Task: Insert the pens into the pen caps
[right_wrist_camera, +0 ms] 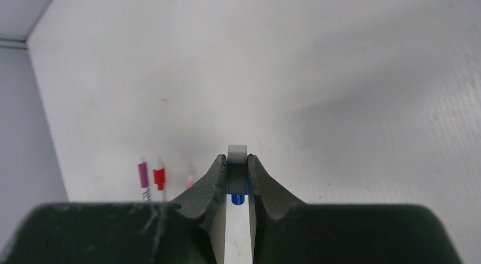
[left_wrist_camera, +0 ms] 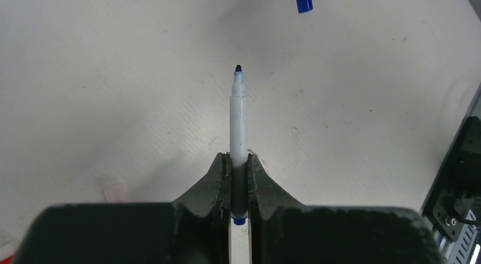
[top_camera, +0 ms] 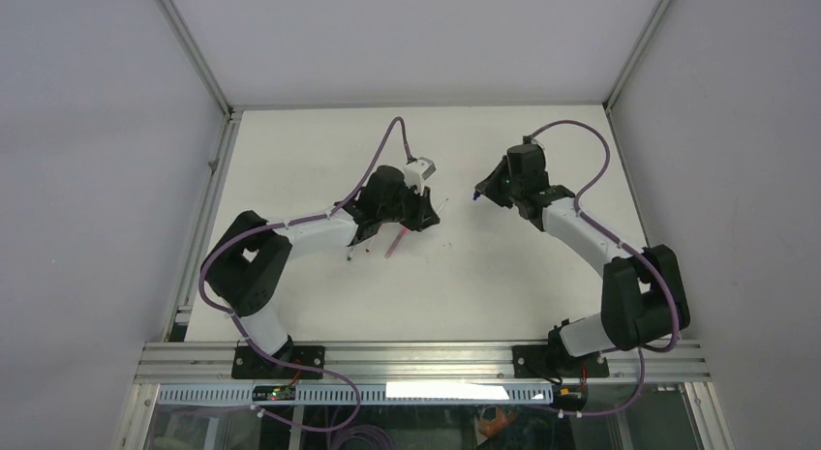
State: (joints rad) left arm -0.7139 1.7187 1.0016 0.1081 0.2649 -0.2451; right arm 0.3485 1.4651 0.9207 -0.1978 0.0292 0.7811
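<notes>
- Left wrist view first: the blue pen (left_wrist_camera: 239, 122) is a slim white barrel. A dark blue nib pokes out of a lighter blue collar, so it's uncapped, and a blue butt end shows behind my fingers.
- My left gripper (left_wrist_camera: 239, 162) is clamped tight on that barrel, low down near the butt. Most of the pen sticks straight out ahead, up off the table (left_wrist_camera: 113, 76).
- The blue cap (left_wrist_camera: 302, 1) is a stubby blue tube at the top edge of that same view. It's off to the right of the nib, not touching it and not lined up with it.
- From the top external camera, the blue cap (top_camera: 478, 194) is right at the tips of my right gripper (top_camera: 489, 189). There's a gap between it and my left gripper (top_camera: 431, 210).
- On the right wrist camera, my right gripper (right_wrist_camera: 237, 162) is pinched on the blue cap (right_wrist_camera: 237, 152). It looks pale at the front end and only blue further back between the fingers, so honestly the colour is hard to read from there.
- Further out on the table in that view, a magenta-banded pen (right_wrist_camera: 143, 175) and a red-banded pen (right_wrist_camera: 159, 176) lie side by side. Just right of them is a blurry pink bit (right_wrist_camera: 190, 177). Can't tell whether that one is a cap or a pen.
- The top view also has a pink pen (top_camera: 395, 242) lying flat on the table, just beside my left gripper.
</notes>
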